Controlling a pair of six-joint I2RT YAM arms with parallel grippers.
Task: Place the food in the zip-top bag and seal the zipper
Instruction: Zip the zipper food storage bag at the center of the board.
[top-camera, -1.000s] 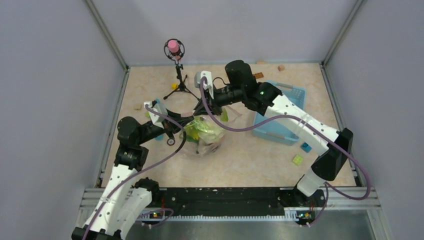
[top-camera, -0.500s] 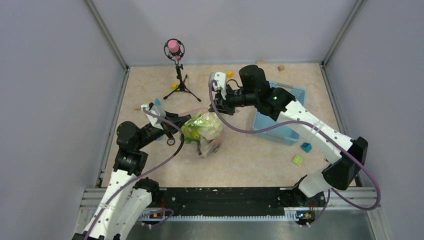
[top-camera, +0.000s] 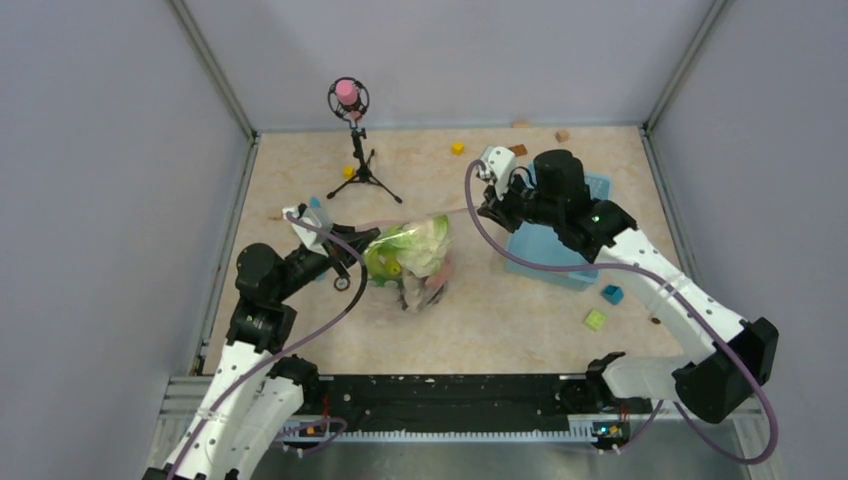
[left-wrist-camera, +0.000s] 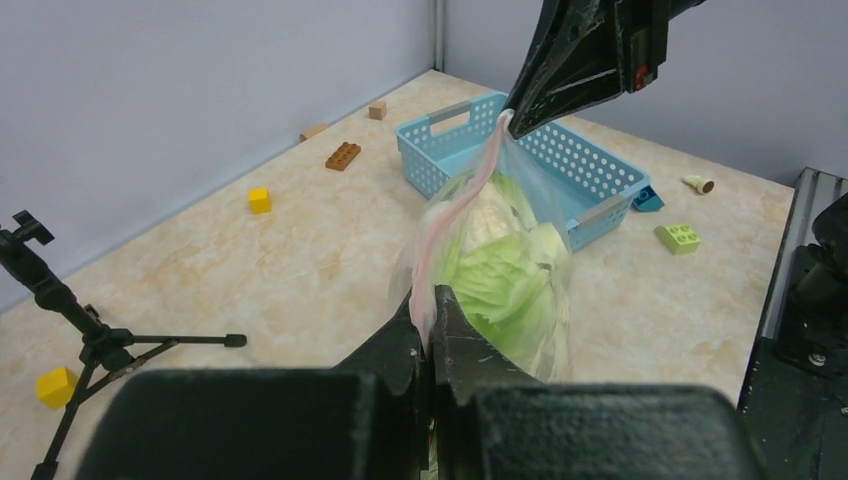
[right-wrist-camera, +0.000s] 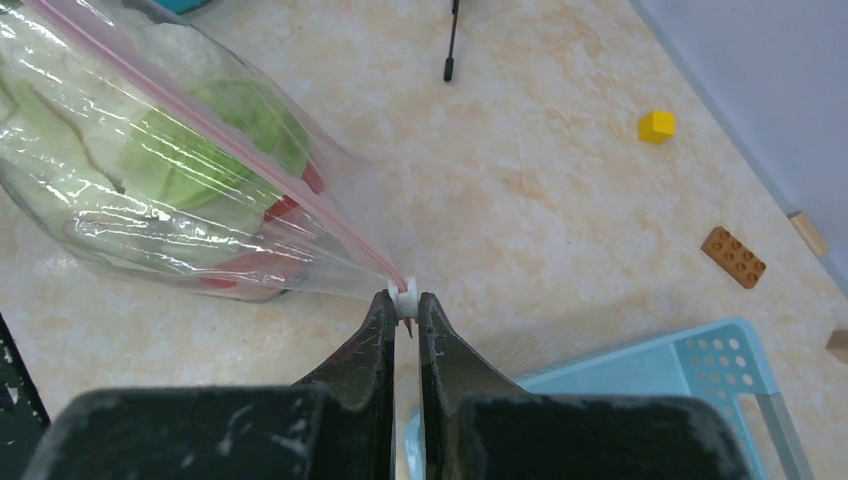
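Observation:
The clear zip-top bag (top-camera: 412, 262) hangs from both grippers over the table's middle with the food inside: pale green leafy pieces (left-wrist-camera: 505, 285), white cauliflower and red fruit (right-wrist-camera: 232, 270). Its pale pink zipper (right-wrist-camera: 225, 145) is stretched taut between both grippers. My left gripper (left-wrist-camera: 432, 302) is shut on the near end of the strip, at the bag's left side (top-camera: 362, 245). My right gripper (right-wrist-camera: 403, 298) is shut on the zipper's small white slider at the far end, just left of the basket (top-camera: 482, 207).
A light-blue lattice basket (top-camera: 575, 262) sits right of the bag, under the right arm. A black tripod with a pink-topped microphone (top-camera: 353, 135) stands behind the bag. Loose blocks: yellow (top-camera: 457, 148), brown (top-camera: 517, 150), green (top-camera: 596, 320), blue (top-camera: 612, 294).
My right gripper has travelled rightward along the zipper, from above the bag's middle to beside the basket, drawing the strip taut. The left gripper has kept its hold and barely moved.

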